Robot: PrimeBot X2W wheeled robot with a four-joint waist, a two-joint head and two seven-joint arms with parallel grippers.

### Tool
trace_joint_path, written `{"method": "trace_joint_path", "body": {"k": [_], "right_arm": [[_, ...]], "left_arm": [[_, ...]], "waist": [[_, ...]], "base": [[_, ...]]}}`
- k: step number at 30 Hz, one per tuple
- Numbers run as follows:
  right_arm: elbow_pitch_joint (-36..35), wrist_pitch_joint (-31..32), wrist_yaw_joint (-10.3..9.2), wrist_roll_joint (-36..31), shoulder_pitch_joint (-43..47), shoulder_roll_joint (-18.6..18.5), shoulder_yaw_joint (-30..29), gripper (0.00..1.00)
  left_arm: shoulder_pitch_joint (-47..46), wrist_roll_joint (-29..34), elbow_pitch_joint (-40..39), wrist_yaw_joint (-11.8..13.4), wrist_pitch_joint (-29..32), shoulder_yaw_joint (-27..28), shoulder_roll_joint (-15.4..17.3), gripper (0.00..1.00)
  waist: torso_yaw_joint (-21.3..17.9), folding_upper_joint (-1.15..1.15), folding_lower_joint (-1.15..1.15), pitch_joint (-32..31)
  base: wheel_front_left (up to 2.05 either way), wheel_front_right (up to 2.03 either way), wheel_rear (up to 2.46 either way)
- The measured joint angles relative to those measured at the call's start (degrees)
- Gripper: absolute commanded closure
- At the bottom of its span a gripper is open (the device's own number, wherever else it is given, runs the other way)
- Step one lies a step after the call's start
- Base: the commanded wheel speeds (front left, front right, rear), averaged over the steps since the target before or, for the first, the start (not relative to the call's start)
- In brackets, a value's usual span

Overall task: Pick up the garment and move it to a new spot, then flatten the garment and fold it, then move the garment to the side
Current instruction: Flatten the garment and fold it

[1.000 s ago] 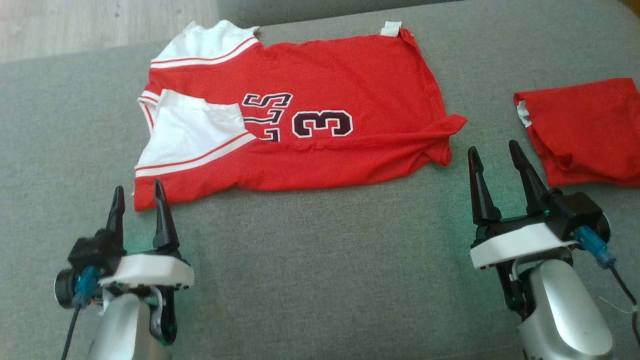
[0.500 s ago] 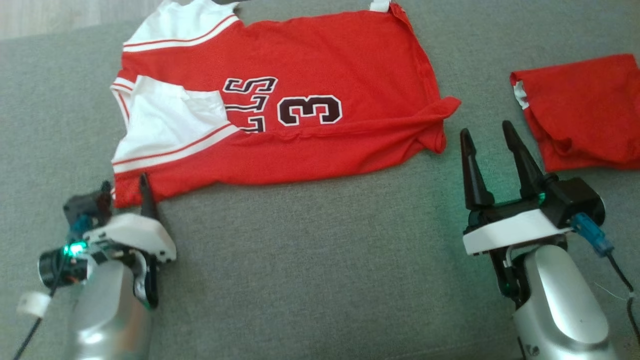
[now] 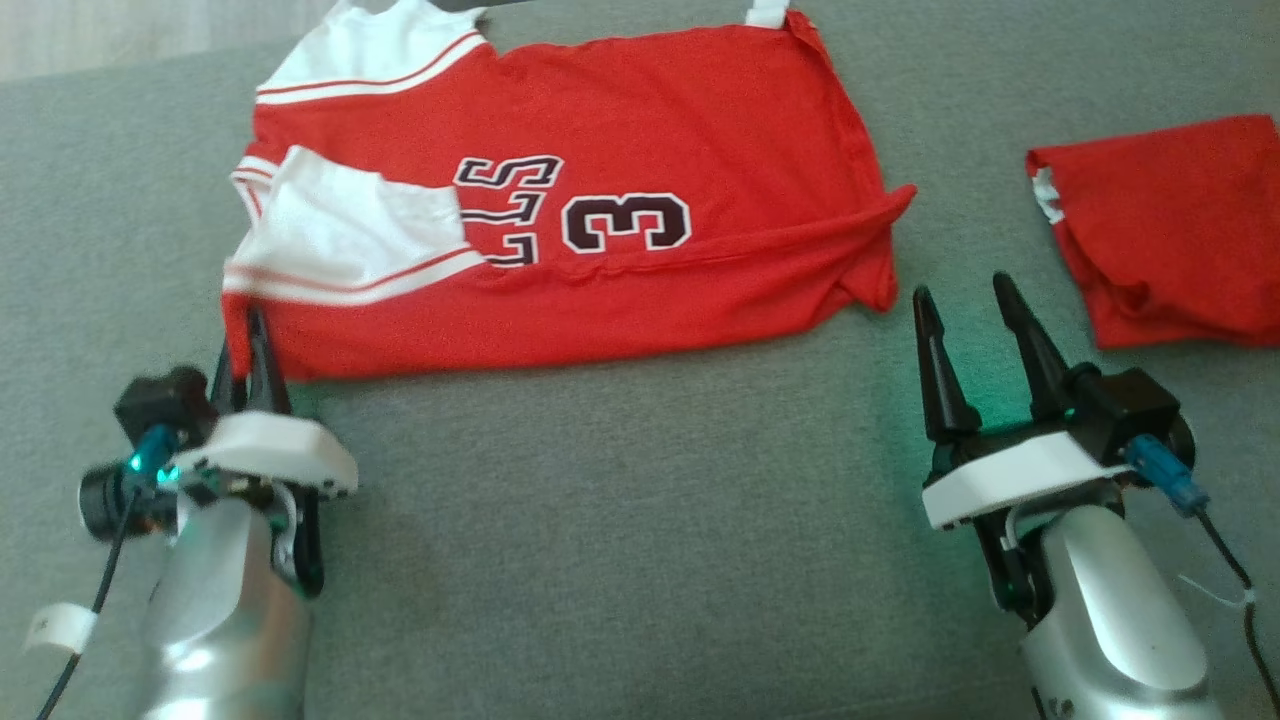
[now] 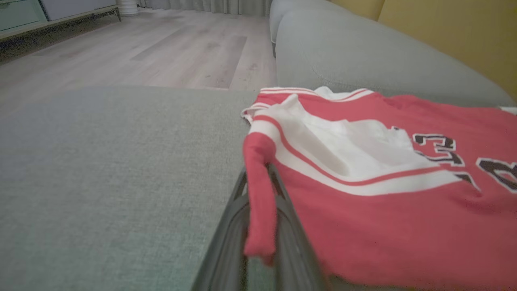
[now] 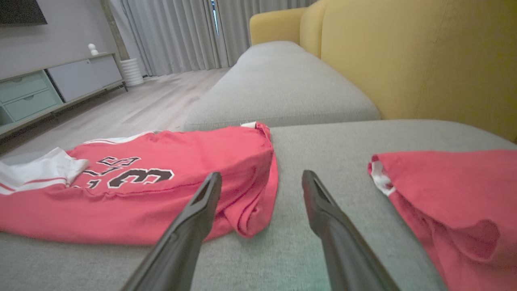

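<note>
The red jersey point(image 3: 700, 130) lies spread toward the far edge of the sofa point(image 3: 640, 520). The fingers of the left gripper point(image 3: 245, 338) pinch its near left corner. The right gripper point(image 3: 960, 287) hovers with its fingers apart, just beside the hem.

The red jersey point(image 3: 650, 130), with white red-striped sleeves and a black number 3 edged in white, is lying spread mostly flat on the grey cushion point(image 3: 640, 520), its near right corner bunching into folds. Its near left corner is standing lifted, being pinched between the fingers of the left gripper point(image 3: 245, 345).
</note>
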Motion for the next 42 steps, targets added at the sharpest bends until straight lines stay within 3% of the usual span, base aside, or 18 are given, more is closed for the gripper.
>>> {"method": "trace_joint_path", "body": {"k": [8, 18, 29, 30, 31, 42], "right_arm": [[8.4, 3.8, 0.00, 1.9, -4.4, 0.0, -1.7, 0.00], [23.6, 9.0, 0.00, 4.6, -12.2, 0.0, -2.6, 0.00], [34.0, 9.0, 0.00, 9.7, -19.5, -0.4, 0.2, 0.00], [34.7, 8.5, 0.00, 9.8, -19.9, -0.4, 0.5, 0.62], [35.5, 8.1, 0.00, 9.8, -20.2, -0.5, 0.8, 1.00], [40.8, 3.3, 0.00, 4.4, -21.4, 0.0, 0.3, 1.00]], "left_arm": [[2.6, 1.0, -13.8, -1.7, -0.6, -0.6, -1.4, 1.00], [5.9, 1.7, -16.5, -2.9, -0.7, -2.5, -2.6, 1.00], [5.9, 2.2, -16.9, -3.2, -0.7, -3.4, -2.9, 1.00], [5.9, 2.2, -16.9, -3.2, -0.7, -3.4, -2.9, 1.00], [6.0, 2.3, -16.9, -3.2, -0.7, -3.4, -2.9, 1.00], [7.6, 3.3, -16.7, -3.6, -0.7, -2.0, -2.8, 1.00]], "waist": [[2.8, 0.00, 0.00, -0.4], [5.0, 0.00, 0.00, 0.1], [6.0, 0.00, 0.00, 0.2], [6.1, 0.00, 0.00, 0.2], [6.1, 0.00, 0.00, 0.1], [4.8, 0.00, 0.00, -1.9]], "base": [[0.00, 0.00, 0.00], [0.00, 0.00, 0.00], [0.00, 0.00, 0.00], [0.00, 0.00, 0.00], [0.00, 0.00, 0.00], [0.00, 0.00, 0.00]]}}
